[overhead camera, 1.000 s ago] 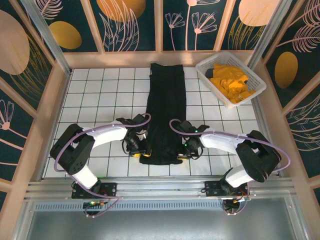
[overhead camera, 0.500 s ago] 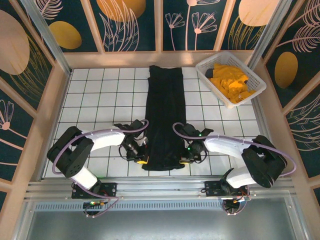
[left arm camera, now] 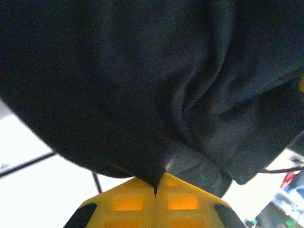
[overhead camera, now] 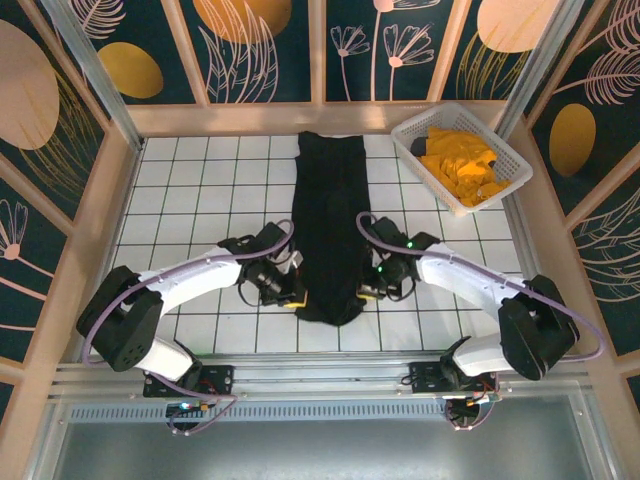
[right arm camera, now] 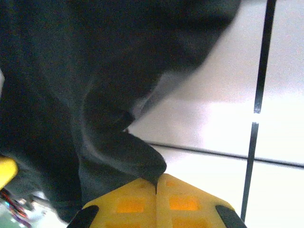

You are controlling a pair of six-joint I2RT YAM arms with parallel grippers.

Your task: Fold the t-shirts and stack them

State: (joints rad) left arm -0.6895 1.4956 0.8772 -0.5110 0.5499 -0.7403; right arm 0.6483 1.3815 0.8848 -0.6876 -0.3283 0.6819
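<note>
Black t-shirt (overhead camera: pixel 330 215) of soft plain cloth, big and folded into a long thin strip, lies down the middle of your white tiled table (overhead camera: pixel 190 200). It runs from the far edge toward the arms. Its near end is bunched up and narrow, and it sits between your two grippers.

On the left, your left gripper (overhead camera: pixel 295 298) is at the left side of that near end. The left wrist view shows the left gripper (left arm camera: pixel 156 184) up close. Its two yellow fingers (left arm camera: pixel 128 203) are pressed tight together, and they pinch a fold of the black t-shirt (left arm camera: pixel 142 71) at their tips. The dark cloth spreads out past the tips in soft wrinkles. Some bright table (left arm camera: pixel 38 185) shows under it on the left.

On the right side of the near end is your right gripper (overhead camera: pixel 366 291). In the right wrist view, the right gripper (right arm camera: pixel 156 183) has its yellow fingers (right arm camera: pixel 183 203) pressed together too. They pinch a little fold of the black t-shirt (right arm camera: pixel 57 71) at the tips. The white table (right arm camera: pixel 213 123) with its dark lines shows on the right.

Far to the right, in the back corner, sits a white plastic lattice basket (overhead camera: pixel 497 196). Bright orange-yellow t-shirts (overhead camera: pixel 462 165) lie crumpled inside it, well apart from the black t-shirt.
</note>
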